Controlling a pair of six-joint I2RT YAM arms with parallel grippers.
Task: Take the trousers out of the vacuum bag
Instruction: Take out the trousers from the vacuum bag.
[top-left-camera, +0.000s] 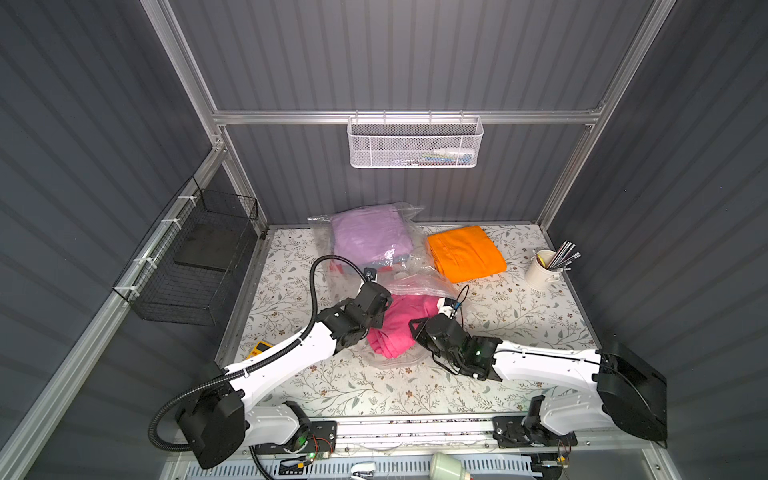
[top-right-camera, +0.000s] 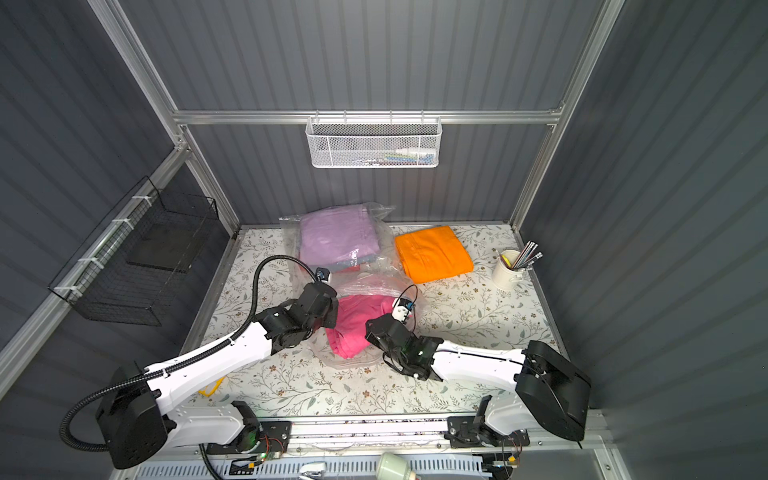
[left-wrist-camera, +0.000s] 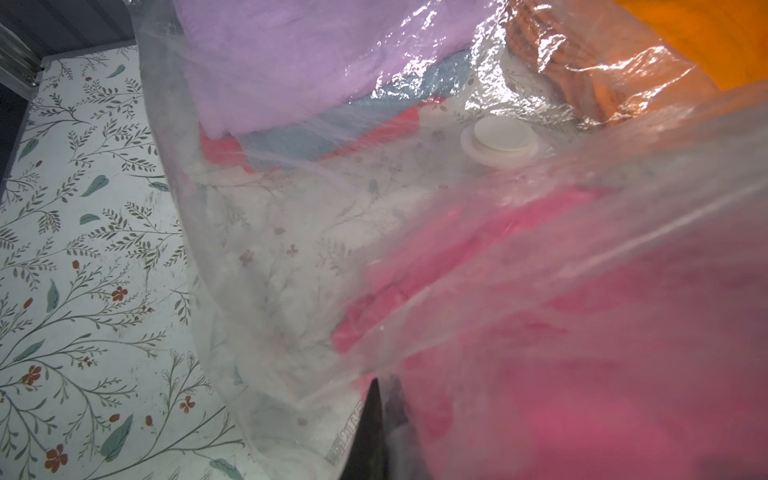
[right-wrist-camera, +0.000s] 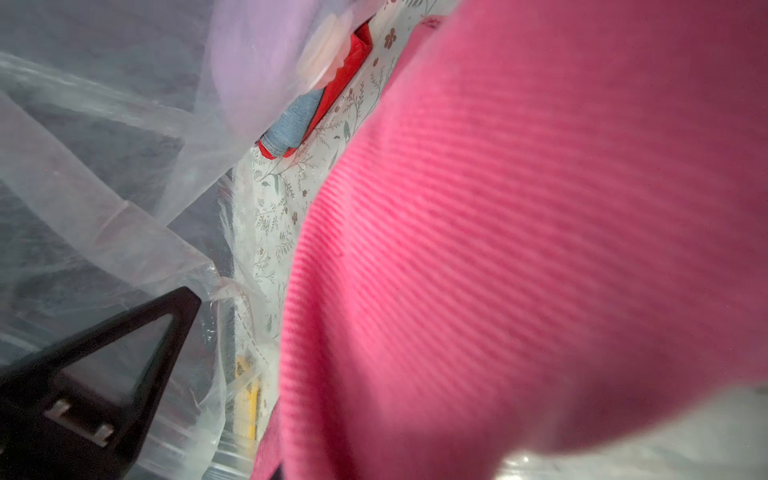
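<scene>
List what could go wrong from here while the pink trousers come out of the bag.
1. The left gripper pinches only thin film of the vacuum bag; it may slip and the mouth could collapse.
2. The hot pink trousers, apparently held by the right gripper, lie bunched partly under film; they could snag and drag the bag with the lilac trousers inside.

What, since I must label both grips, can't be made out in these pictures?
Left gripper: left wrist view's edge cuts it off; vacuum bag film veils what it pinches.
Right gripper, right wrist view: one finger shows; hot pink trousers hide the other, so grip unclear.
Light blue trousers, red trousers: only edges show under lilac trousers, every view.
White basket's contents: too small, both top views.
</scene>
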